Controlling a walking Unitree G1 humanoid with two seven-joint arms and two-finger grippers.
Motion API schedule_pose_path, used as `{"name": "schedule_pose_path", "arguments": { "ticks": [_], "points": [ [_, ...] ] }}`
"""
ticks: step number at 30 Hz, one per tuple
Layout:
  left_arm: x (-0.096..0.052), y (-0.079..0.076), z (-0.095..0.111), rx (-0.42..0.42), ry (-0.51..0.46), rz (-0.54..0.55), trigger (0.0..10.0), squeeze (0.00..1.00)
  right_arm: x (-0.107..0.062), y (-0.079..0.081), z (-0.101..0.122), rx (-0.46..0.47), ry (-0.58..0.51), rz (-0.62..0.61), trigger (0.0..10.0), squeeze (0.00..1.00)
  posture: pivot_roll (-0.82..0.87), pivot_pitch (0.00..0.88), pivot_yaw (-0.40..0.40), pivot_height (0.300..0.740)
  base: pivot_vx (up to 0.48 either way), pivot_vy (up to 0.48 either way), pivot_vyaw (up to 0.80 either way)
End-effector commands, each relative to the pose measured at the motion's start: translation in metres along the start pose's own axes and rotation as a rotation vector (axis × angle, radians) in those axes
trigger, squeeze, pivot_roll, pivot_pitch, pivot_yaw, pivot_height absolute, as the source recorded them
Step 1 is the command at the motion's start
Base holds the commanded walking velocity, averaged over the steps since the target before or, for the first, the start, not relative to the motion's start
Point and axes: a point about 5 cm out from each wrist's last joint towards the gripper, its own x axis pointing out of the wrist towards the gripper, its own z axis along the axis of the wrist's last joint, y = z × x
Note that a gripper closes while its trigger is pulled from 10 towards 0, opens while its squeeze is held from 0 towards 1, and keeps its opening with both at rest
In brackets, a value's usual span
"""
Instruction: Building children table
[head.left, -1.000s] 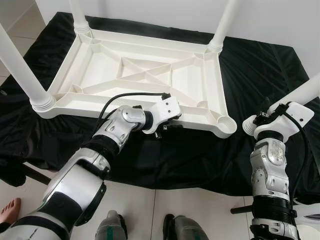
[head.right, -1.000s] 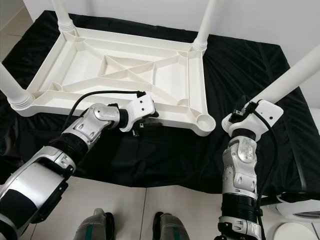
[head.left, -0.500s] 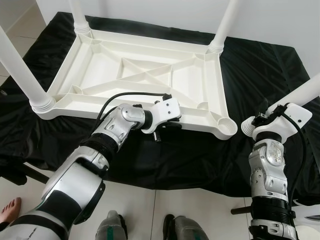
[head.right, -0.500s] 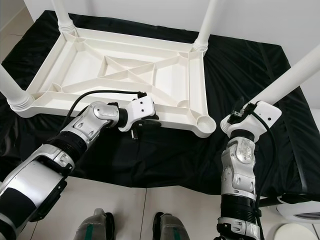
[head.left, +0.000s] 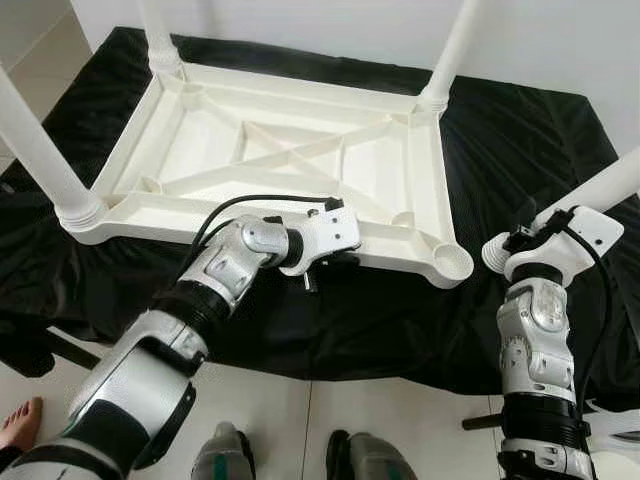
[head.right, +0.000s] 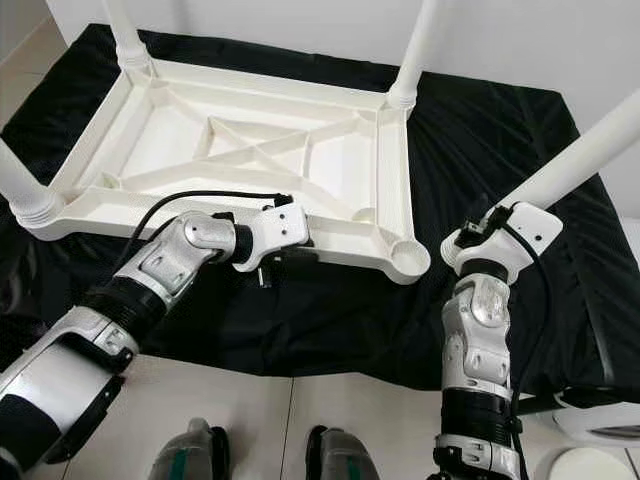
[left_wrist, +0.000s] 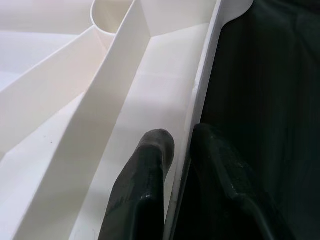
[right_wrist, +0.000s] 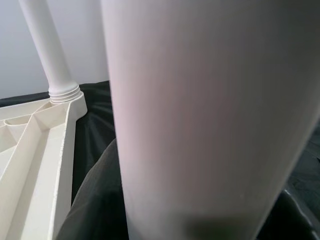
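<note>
A white plastic table top (head.left: 200, 140) lies upside down on a black cloth (head.left: 520, 130). Three white legs stand in its corners: far left (head.left: 158, 30), far right (head.left: 452, 50) and near left (head.left: 35, 140). The near right corner socket (head.left: 452, 262) holds no leg. My left gripper (head.left: 318, 270) is shut on the table top's near rim (left_wrist: 200, 85), one finger (left_wrist: 147, 170) inside the rim and the other outside. My right gripper (head.left: 520, 238) is shut on a fourth white leg (head.left: 600, 190), which slants up to the right, its ringed end (head.left: 497, 250) just right of that socket.
The black cloth covers a low surface whose front edge runs just before my feet (head.left: 225, 455). A person's bare foot (head.left: 18, 420) rests on the tiled floor at lower left. A white round object (head.right: 590, 460) sits on the floor at lower right.
The table top has slid a little toward me, with my left gripper still on its near rim. The right arm and its leg have stayed put.
</note>
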Motion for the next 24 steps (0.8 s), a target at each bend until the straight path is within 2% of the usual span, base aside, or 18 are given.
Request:
{"name": "schedule_pose_path", "arguments": {
  "ticks": [1,4,6,10,12,15,19,20,21,23,24],
  "points": [
    [0.01,-0.027,-0.03,-0.127,0.105,-0.144,0.0,0.0,0.001,-0.003,0.001,-0.014,-0.015,-0.011,10.0,0.0,0.04,0.122,-0.03,0.74,0.0,0.0,0.0],
    [0.016,-0.022,-0.014,-0.283,0.032,-0.049,0.0,0.0,0.001,-0.002,0.001,-0.013,-0.014,-0.007,10.0,0.0,0.04,0.123,-0.031,0.74,0.0,0.0,0.0],
    [0.017,-0.015,-0.009,-0.334,0.013,0.01,0.0,0.0,0.001,-0.001,0.001,-0.012,-0.014,-0.007,10.0,0.0,0.04,0.123,-0.031,0.74,0.0,0.0,0.0],
    [0.015,-0.01,-0.007,-0.341,0.016,0.066,0.0,0.0,0.001,-0.001,0.001,-0.013,-0.014,-0.007,10.0,0.0,0.04,0.124,-0.029,0.74,0.0,0.0,0.0],
    [0.013,-0.007,-0.009,-0.381,0.031,0.152,0.0,0.0,0.001,-0.002,0.001,-0.014,-0.015,-0.009,10.0,0.0,0.04,0.124,-0.027,0.74,0.0,0.0,0.0],
    [0.013,-0.006,-0.009,-0.398,0.033,0.183,0.0,0.0,0.001,-0.002,0.001,-0.014,-0.016,-0.01,10.0,0.0,0.04,0.124,-0.027,0.74,0.0,0.0,0.0],
    [0.003,-0.001,-0.016,-0.417,0.069,0.346,0.0,0.0,0.001,-0.002,0.002,-0.013,-0.018,-0.012,10.0,0.0,0.04,0.126,-0.029,0.74,0.0,0.0,0.0],
    [0.003,-0.001,-0.016,-0.417,0.069,0.346,0.0,0.0,0.001,-0.002,0.002,-0.013,-0.018,-0.012,10.0,0.0,0.04,0.126,-0.029,0.74,0.0,0.0,0.0],
    [-0.002,0.001,-0.019,-0.419,0.08,0.4,0.0,0.0,0.001,-0.003,0.002,-0.013,-0.018,-0.013,10.0,0.0,0.04,0.125,-0.028,0.74,0.0,0.0,0.0],
    [-0.002,0.001,-0.019,-0.419,0.08,0.4,0.0,0.0,0.001,-0.003,0.002,-0.013,-0.018,-0.013,10.0,0.0,0.04,0.125,-0.028,0.74,0.0,0.0,0.0],
    [-0.007,0.004,-0.021,-0.424,0.091,0.465,0.0,0.0,0.001,-0.003,0.002,-0.013,-0.019,-0.013,10.0,0.0,0.04,0.126,-0.029,0.74,0.0,0.0,0.0]
  ]
}}
